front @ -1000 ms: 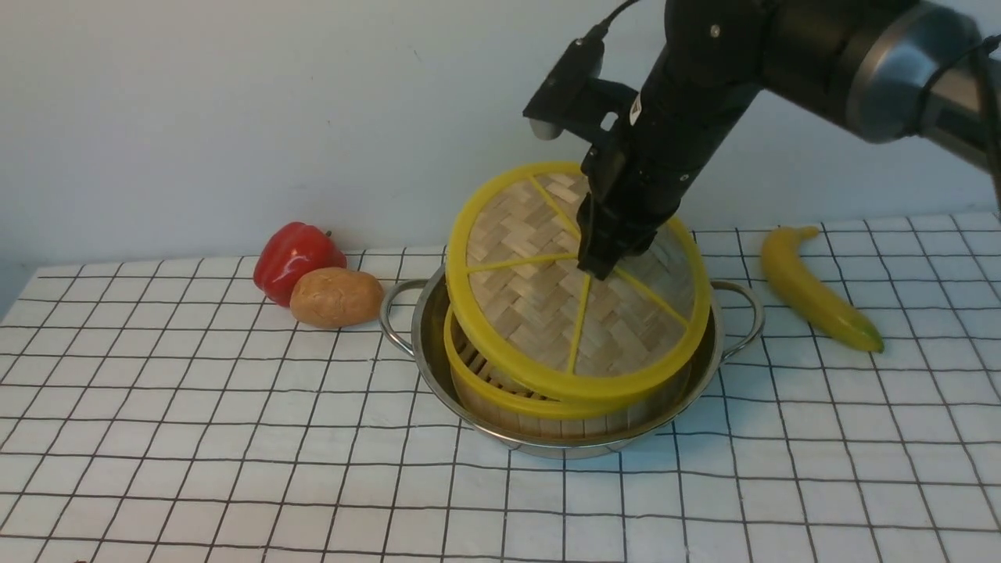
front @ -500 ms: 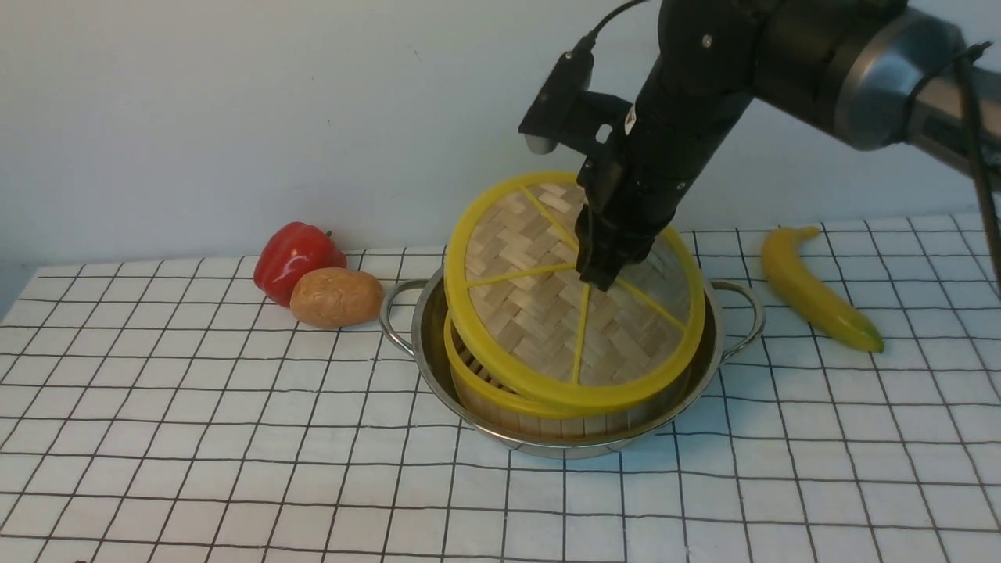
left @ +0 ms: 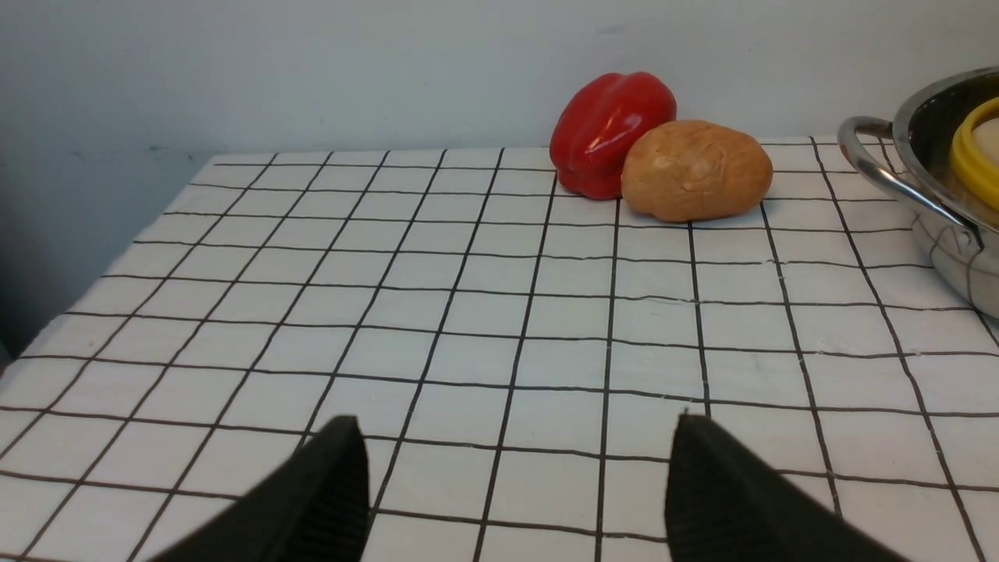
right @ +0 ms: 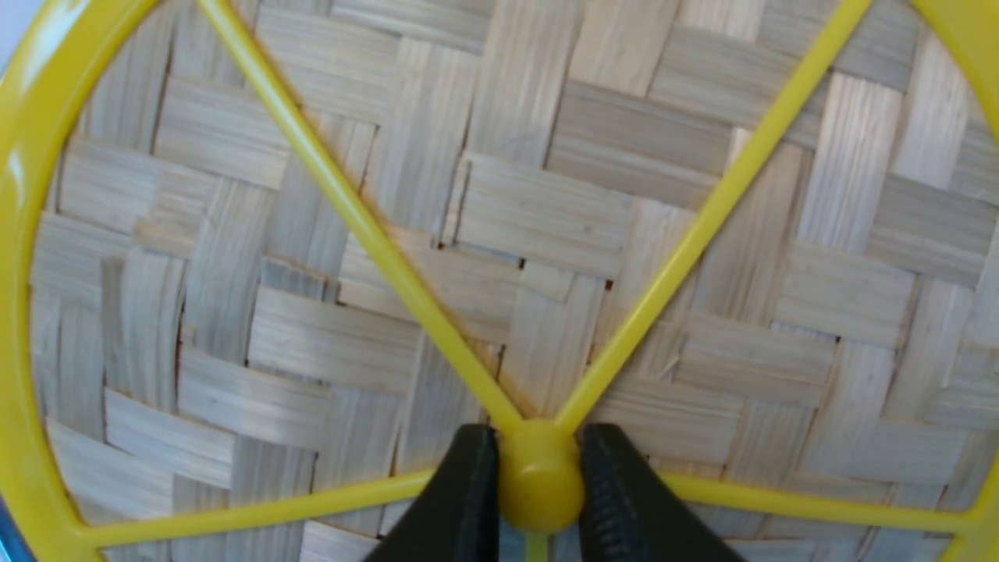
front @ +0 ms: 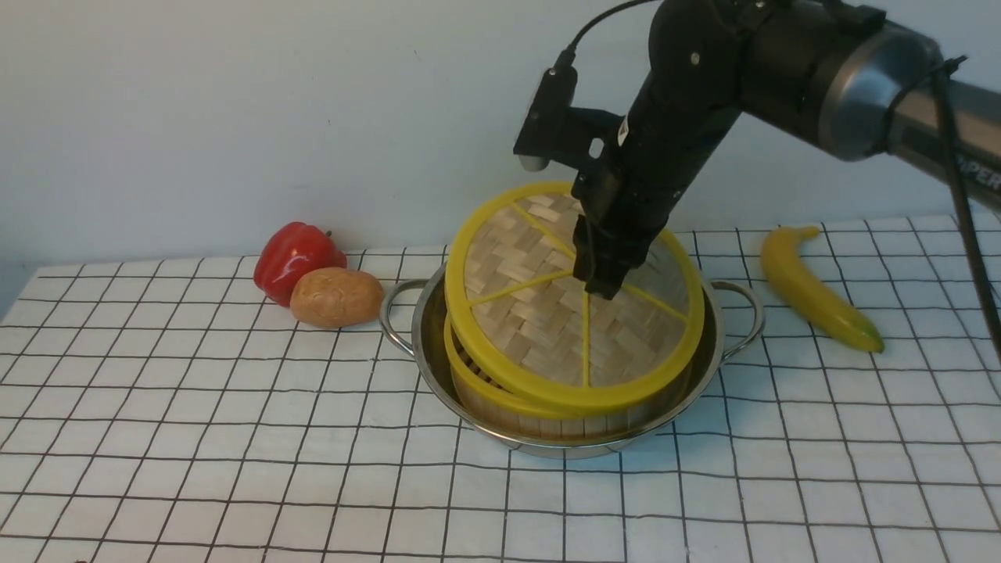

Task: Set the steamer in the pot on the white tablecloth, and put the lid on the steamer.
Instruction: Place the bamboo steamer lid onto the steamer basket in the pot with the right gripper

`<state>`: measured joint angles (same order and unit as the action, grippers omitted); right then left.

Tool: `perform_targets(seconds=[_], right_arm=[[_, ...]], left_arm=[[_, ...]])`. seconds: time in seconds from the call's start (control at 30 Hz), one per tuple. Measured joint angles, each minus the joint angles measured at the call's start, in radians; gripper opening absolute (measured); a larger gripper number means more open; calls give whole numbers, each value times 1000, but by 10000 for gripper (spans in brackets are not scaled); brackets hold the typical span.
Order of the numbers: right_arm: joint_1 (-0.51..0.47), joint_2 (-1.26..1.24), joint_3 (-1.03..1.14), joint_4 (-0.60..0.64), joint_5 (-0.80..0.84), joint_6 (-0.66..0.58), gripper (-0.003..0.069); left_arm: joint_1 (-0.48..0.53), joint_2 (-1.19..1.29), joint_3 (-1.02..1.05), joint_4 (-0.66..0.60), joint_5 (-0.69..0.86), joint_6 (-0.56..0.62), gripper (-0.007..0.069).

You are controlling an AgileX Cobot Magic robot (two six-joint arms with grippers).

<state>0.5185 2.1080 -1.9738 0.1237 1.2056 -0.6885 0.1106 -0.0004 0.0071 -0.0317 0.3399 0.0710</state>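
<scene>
Right-wrist cam: right gripper point(right: 538, 507) clamps lid point(right: 499, 234) knob point(right: 540, 480); front only shows lid tilted, 12 o'clock edge probably high. Left gripper point(left: 515, 484) wide, empty.

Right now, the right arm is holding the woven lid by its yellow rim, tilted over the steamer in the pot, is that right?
Not by the rim. The right gripper grips the lid by its small centre knob, as the right wrist view shows, with a finger on either side of it. The rest holds: the lid is tilted over the steamer in the pot.
</scene>
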Motion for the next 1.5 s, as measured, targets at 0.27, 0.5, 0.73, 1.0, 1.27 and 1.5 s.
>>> perform_targets(seconds=[0.27,0.5,0.73,1.0,1.27,1.5], right_arm=[[0,0,-14,-6,9,-38,147],[0,0,-47,-6,18,-48,147],[0,0,-51,-6,28,-49,147],[0,0,-51,-3,30,-38,147],[0,18,-52,0,30,-38,147],[0,29,-52,1,26,-70,147]], left_arm=[[0,0,0,0,0,0,474],[0,0,0,0,0,0,474],[0,0,0,0,0,0,474],[0,0,0,0,0,0,474],[0,0,0,0,0,0,474],[0,0,0,0,0,0,474]])
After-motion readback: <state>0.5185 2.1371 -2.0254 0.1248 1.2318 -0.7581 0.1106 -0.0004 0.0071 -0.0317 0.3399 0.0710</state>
